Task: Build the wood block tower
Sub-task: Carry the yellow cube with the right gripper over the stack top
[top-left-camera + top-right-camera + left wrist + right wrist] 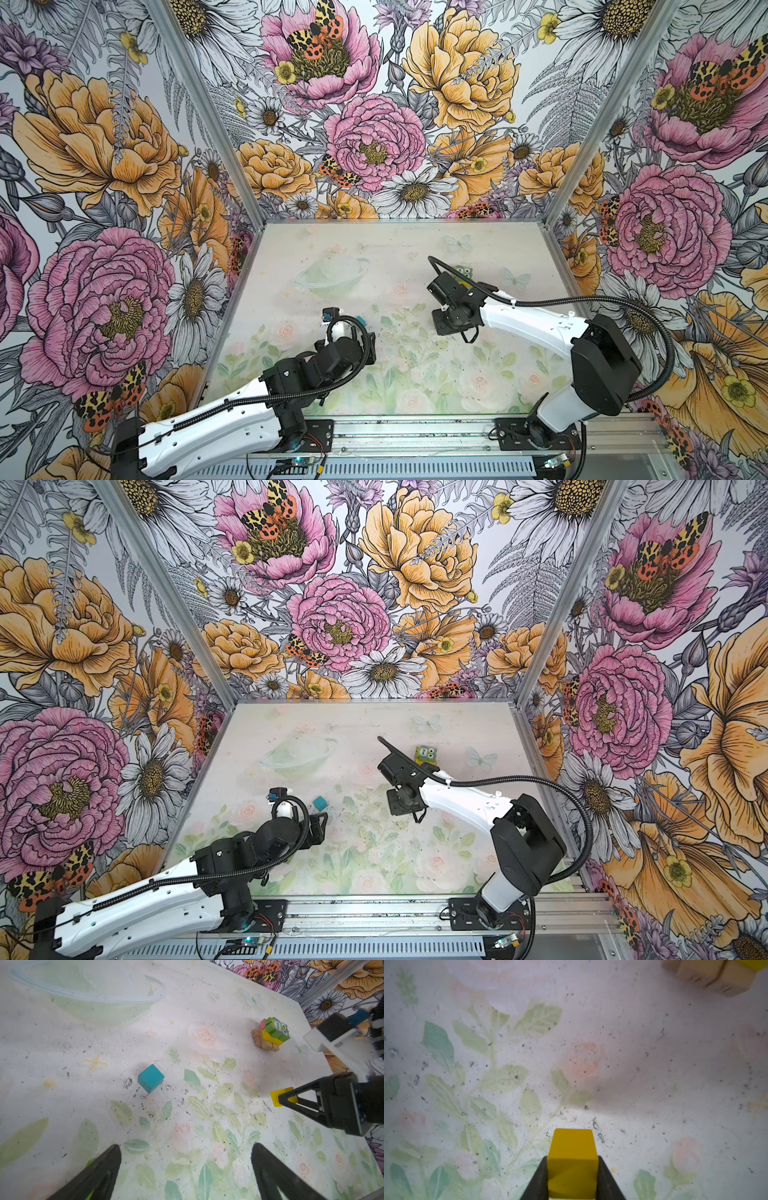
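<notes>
stubby wood tower (270, 1035): tan bars under yellow, pink, owl-printed green blocks, toward bench (207, 1105) far right, open room around. right gripper (572, 1164) pinching yellow wooden cube (572, 1142); left gripper (186, 1146) wide, empty.

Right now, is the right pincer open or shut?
Shut. The right pincer clamps the yellow block on both sides, seen in the right wrist view.

Tower (426, 756) on surface (457, 733), far right. Cube (320, 802) on surface, left of tower, well apart, just beyond left tool (186, 1147). Block (573, 1153) in right tool (573, 1167), before tower.
</notes>
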